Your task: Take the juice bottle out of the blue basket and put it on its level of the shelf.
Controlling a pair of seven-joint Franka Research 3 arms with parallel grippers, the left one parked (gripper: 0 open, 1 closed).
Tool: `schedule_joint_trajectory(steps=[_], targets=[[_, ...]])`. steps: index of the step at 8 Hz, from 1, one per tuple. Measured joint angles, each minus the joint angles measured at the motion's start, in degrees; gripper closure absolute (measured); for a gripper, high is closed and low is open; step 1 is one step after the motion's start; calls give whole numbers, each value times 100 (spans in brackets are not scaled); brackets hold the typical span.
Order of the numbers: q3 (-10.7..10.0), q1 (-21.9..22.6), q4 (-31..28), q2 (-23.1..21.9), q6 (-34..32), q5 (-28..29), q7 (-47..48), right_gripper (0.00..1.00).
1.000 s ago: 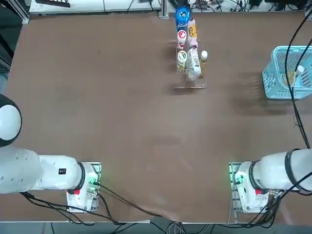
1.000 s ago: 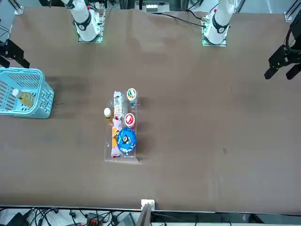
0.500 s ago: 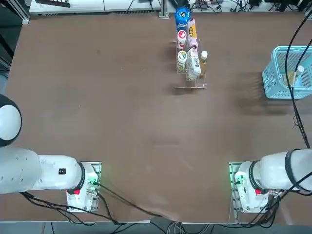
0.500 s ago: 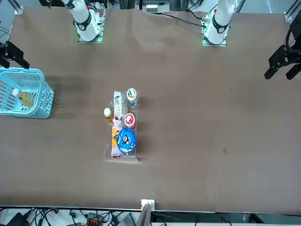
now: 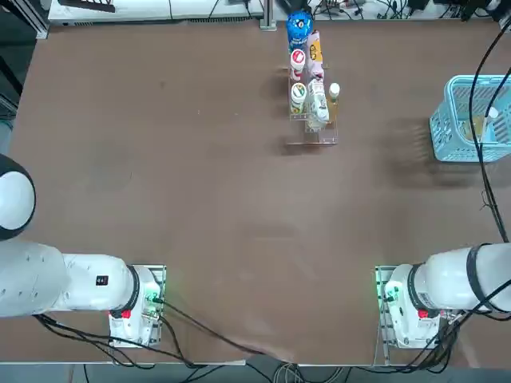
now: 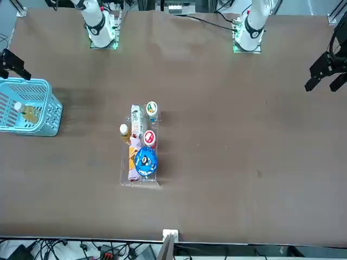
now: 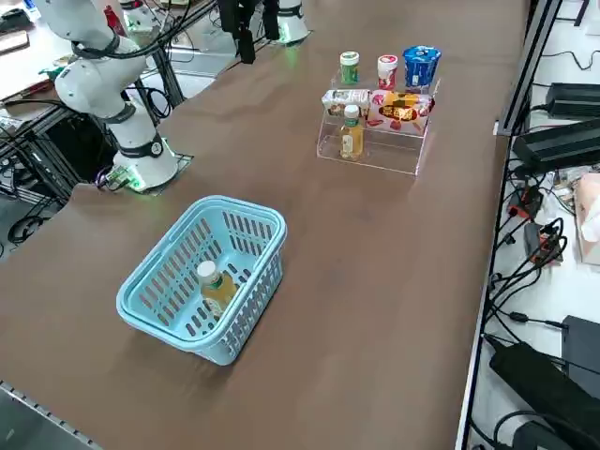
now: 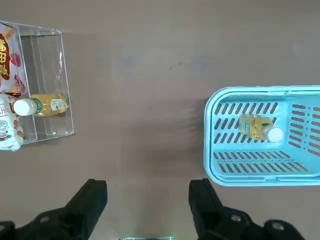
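From your wrist camera you see the right gripper [image 8: 147, 200] high above bare tabletop, its two dark fingers [image 8: 90, 202] spread wide apart with nothing between them; the front camera catches it only as a black shape [image 6: 12, 63] at the picture's edge, just beyond the blue basket [image 6: 46, 116], and the overhead view does not show it. The juice bottle [image 8: 260, 127] lies on its side on the basket floor, white cap toward one short wall, and the side camera confirms it there [image 7: 215, 287], well below the thick rim [image 7: 187, 323]. Overhead, a black cable crosses the basket [image 5: 447, 128] and the bottle is only a pale patch [image 5: 484, 124] behind the lattice, so trust the side and wrist views for its pose. Farther across the table, well apart from the basket, stands the shelf [image 7: 370, 155]. The side view shows its tiers clearly: a twin juice bottle [image 7: 352, 132] upright on the lowest level, a snack packet [image 7: 401, 108] and a white packet [image 7: 345, 97] lying on the middle one, and a green-capped bottle [image 7: 349, 67], a red-capped bottle [image 7: 386, 70] and a blue-topped cup [image 7: 420, 66] along the top. Nothing lies on the table between basket and shelf.
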Motion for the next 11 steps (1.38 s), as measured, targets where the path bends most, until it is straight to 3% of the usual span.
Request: schedule_joint_trajectory(steps=[3, 11], targets=[[-14, -407, -4, 90, 62, -24, -418, 0], [-54, -1727, -63, 903, 775, -36, -1761, 0]])
